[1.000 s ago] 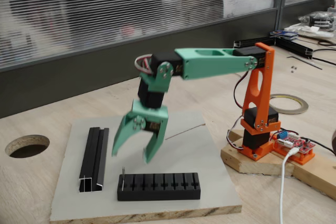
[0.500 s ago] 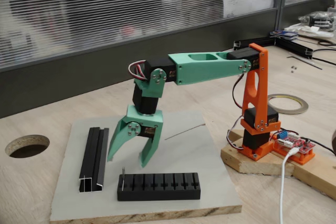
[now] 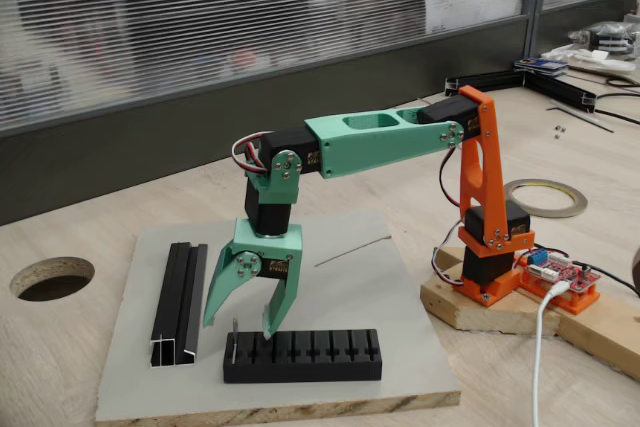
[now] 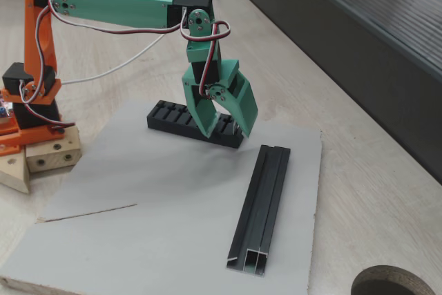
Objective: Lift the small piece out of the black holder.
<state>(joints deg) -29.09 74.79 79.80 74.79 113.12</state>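
Since a second ago the green gripper (image 3: 236, 325) has come down and moved left, and its tips now hang just above the left end of the black holder (image 3: 302, 355). Its two fingers are spread wide apart and hold nothing. The small piece (image 3: 234, 339) stands up straight at the far left end of the holder, between the two finger tips as that fixed view shows it. It is a thin, flat grey piece, seen nearly edge-on, and only its top pokes out. It is so thin that it is hard to see. In the other fixed view the gripper (image 4: 228, 134) hides that end of the black holder (image 4: 181, 119), so I cannot tell if the piece sits right in the middle of the fingers. That could go wrong: if the fingers close a bit off to one side, they may miss the piece or push it over. The right finger tip is very near the holder's top and could bump it and shove the block along the grey board (image 3: 380, 287).
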